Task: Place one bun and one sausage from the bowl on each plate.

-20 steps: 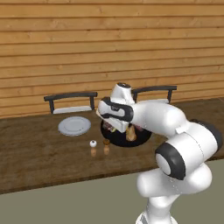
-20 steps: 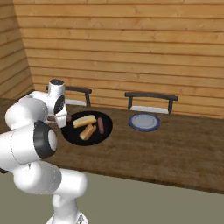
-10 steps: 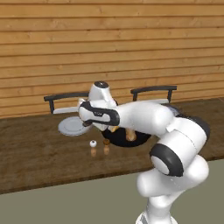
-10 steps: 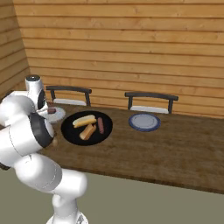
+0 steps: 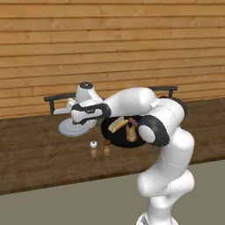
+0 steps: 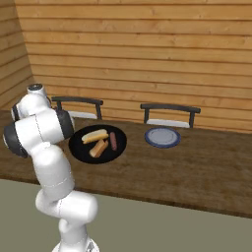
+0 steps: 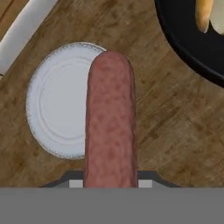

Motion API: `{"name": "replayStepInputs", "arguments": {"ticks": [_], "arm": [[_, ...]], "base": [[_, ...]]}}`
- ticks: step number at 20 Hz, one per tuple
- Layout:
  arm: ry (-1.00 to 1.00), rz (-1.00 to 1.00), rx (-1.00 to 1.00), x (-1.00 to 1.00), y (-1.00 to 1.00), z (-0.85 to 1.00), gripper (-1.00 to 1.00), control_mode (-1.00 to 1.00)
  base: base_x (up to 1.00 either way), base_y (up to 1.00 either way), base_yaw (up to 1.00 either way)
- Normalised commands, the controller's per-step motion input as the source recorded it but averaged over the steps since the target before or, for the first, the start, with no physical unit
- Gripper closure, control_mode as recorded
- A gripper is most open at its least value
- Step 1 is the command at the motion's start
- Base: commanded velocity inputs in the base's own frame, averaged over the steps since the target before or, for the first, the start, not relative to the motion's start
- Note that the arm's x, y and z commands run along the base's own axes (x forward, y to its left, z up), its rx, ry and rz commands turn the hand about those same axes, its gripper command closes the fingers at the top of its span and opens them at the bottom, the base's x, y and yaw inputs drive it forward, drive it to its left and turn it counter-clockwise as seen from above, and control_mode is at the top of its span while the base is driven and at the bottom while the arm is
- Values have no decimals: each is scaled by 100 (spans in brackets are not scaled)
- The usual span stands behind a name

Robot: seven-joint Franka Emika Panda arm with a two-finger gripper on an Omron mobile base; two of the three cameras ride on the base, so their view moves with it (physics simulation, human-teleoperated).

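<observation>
Your gripper [image 7: 109, 181] is clamped on a sausage [image 7: 109, 118] at frame centre, overlapping the plate's [image 7: 57, 109] right rim; released here, you risk it rolling onto the counter [image 7: 175, 122].

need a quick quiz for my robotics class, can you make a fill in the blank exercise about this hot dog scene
1. The gripper is shut on a ____.
2. In the right base view, the black bowl holds two buns and ____ sausage.
3. In the hand view, the held sausage hangs over the right edge of a light grey ____.
4. The plate right of the bowl has ____ food on it.

Missing words: sausage; one; plate; no
</observation>
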Motion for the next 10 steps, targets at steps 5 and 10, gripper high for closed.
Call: {"name": "replayStepInputs", "arguments": {"ticks": [5, 10], "arm": [[4, 0, -5, 60, 9, -52, 100, -100], [3, 0, -3, 47, 12, -39, 100, -100]], "base": [[0, 0, 0], [0, 0, 0]]}}
